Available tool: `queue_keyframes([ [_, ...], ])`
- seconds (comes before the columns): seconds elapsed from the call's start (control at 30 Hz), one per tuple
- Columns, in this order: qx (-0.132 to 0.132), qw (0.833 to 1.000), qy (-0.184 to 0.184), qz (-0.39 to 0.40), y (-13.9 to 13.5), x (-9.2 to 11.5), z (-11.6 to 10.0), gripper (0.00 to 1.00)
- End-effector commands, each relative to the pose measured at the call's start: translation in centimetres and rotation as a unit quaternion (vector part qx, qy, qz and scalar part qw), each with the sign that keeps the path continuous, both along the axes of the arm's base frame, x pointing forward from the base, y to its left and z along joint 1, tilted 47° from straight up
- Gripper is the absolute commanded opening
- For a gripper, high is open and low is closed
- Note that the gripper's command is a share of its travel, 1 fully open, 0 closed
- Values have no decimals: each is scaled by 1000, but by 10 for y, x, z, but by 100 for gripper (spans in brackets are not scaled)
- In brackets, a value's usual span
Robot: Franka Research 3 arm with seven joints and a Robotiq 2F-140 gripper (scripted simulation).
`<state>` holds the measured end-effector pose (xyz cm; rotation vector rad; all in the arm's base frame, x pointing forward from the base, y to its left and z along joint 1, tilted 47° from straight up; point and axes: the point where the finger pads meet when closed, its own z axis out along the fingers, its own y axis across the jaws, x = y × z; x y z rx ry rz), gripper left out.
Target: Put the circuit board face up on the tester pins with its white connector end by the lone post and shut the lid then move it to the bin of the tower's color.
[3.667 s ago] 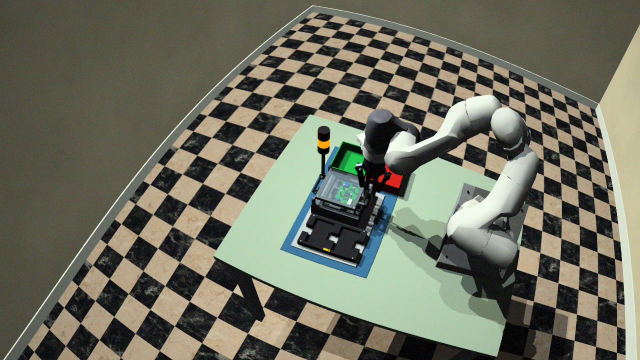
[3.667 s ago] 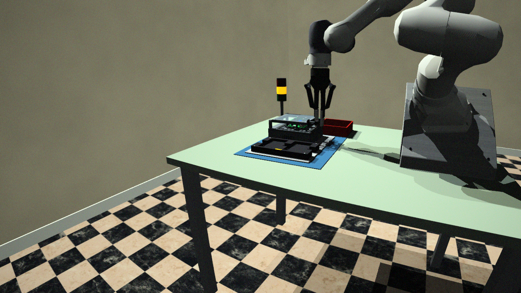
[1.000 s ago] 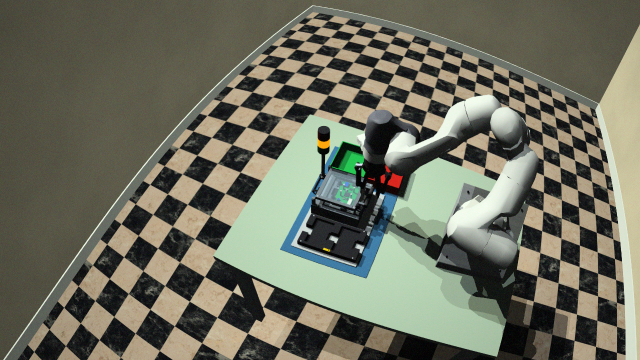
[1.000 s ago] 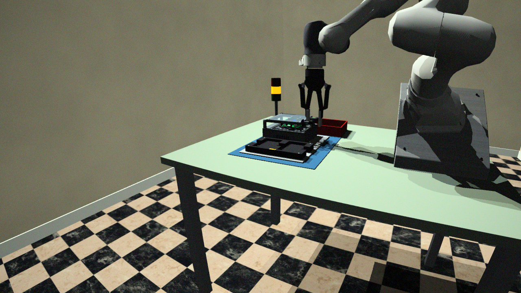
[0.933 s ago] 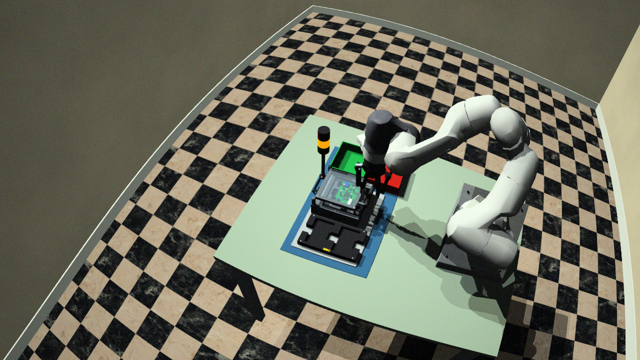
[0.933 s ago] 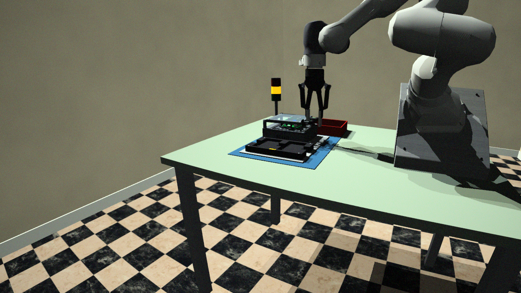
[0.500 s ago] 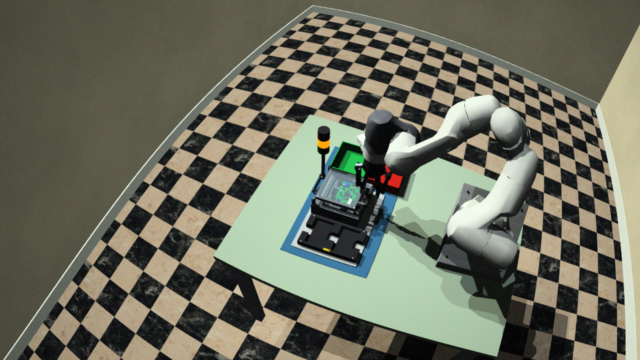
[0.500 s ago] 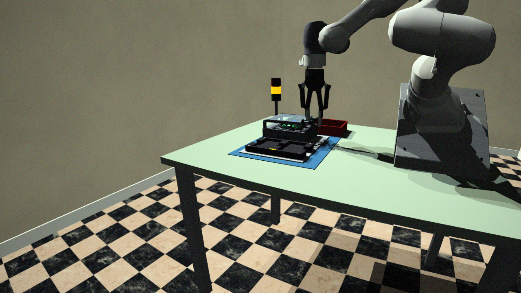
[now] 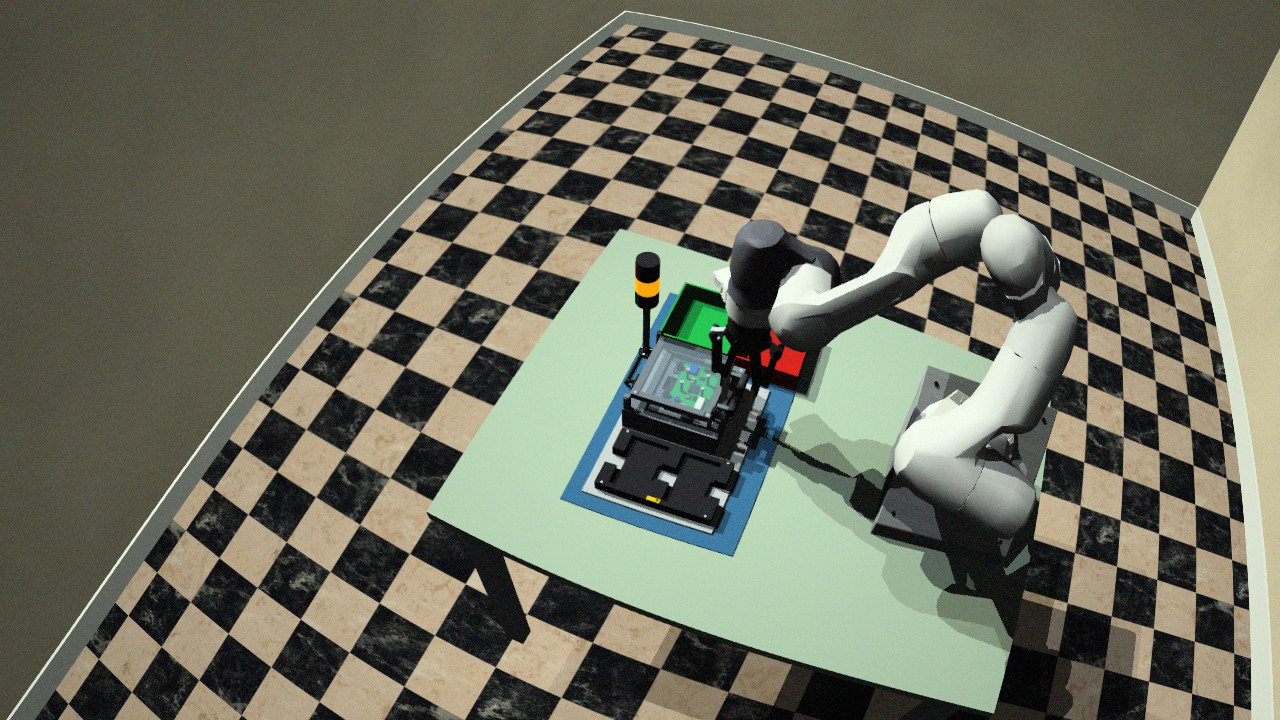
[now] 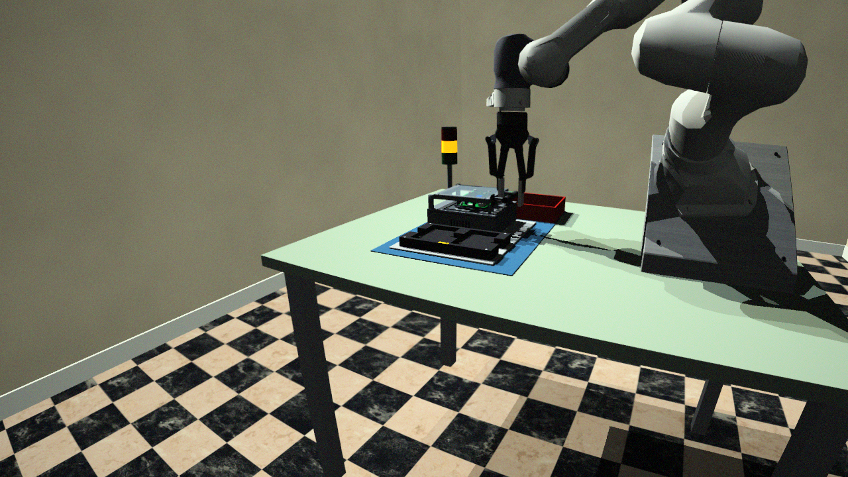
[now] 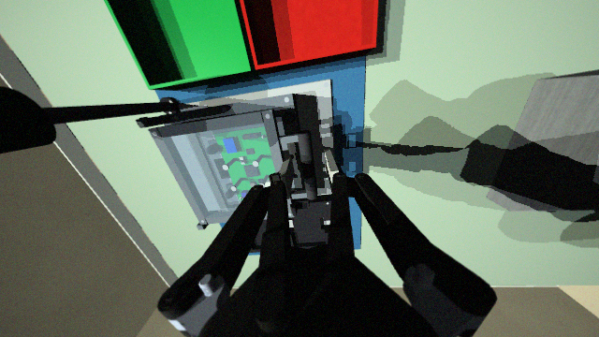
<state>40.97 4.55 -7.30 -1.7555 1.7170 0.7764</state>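
The pincer (image 10: 510, 191) hangs partly open over the tester's (image 10: 468, 220) handle side, holding nothing. The signal tower (image 10: 448, 145) glows amber.

A pale green table (image 10: 593, 296) on dark legs stands on a checkered floor (image 10: 177, 415); olive walls (image 10: 177, 118) fill the upper left.

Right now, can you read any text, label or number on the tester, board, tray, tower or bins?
None readable.
Tray: a small yellow patch, too small to tell any marking.
Board: components only, no legible print.
Tower, green bin, red bin: plain.
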Motion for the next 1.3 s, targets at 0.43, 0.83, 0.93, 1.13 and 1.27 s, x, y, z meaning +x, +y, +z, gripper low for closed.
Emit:
queue_keyframes([
  [0.43,-1,1000,0,-1,-20,1,17,30],
  [0.83,-1,1000,0,-1,-58,2,52,30],
  [0.93,-1,1000,0,-1,-67,2,61,30],
  [1.13,-1,1000,0,-1,-76,3,69,30],
  [1.27,-1,1000,0,-1,-76,3,69,30],
])
